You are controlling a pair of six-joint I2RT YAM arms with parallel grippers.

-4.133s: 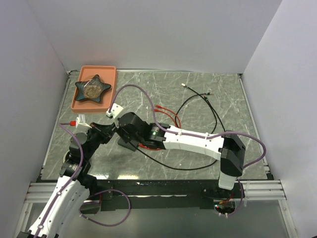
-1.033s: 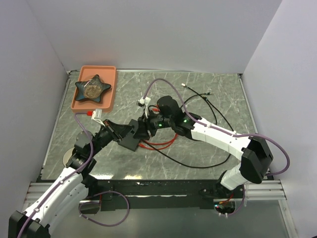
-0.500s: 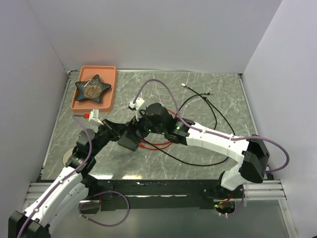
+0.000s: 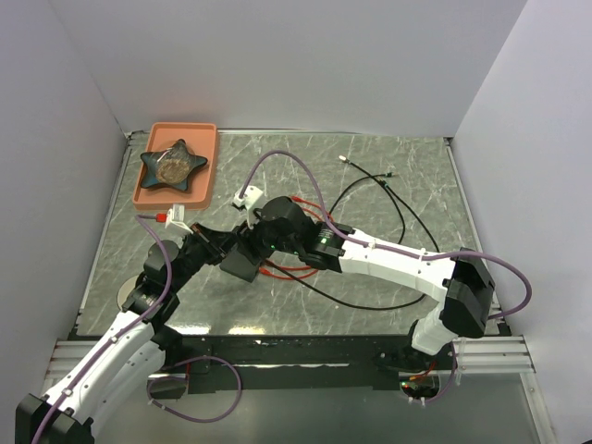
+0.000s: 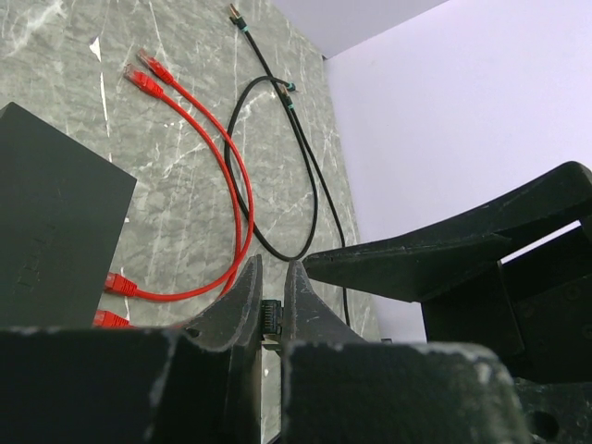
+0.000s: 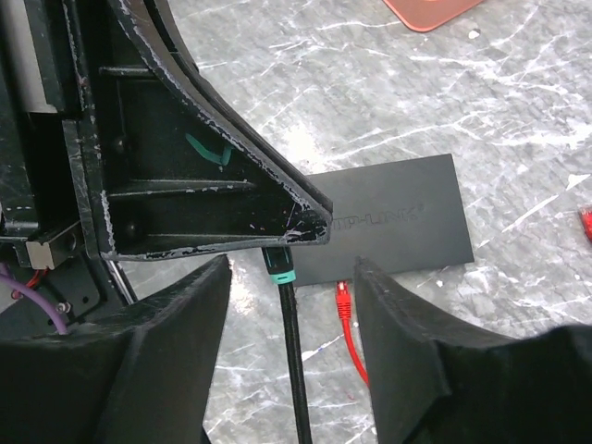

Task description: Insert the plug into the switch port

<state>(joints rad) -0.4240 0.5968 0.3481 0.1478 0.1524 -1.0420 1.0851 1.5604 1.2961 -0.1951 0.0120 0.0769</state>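
The left gripper [image 5: 272, 291] pinches the teal-collared black plug [image 6: 280, 268] close by the flat matte-black switch box [image 6: 393, 217] lying on the grey marble tabletop [image 6: 518, 111], likely offering it for a regrasp, since the spread right gripper [image 6: 291, 305] straddles the black cable [image 6: 295, 379] below.

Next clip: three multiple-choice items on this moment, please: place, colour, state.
1. The star-shaped dish lies: A in the orange tray; B on bare table; C in a gripper.
2. The cable on the plug held by the left gripper is: A red; B white; C black.
3. The right gripper is: A shut on the plug; B open; C shut on a red cable.
Key: A, tray rim surrounds it; C, black below its teal collar; B, fingers wide apart beside the cable.
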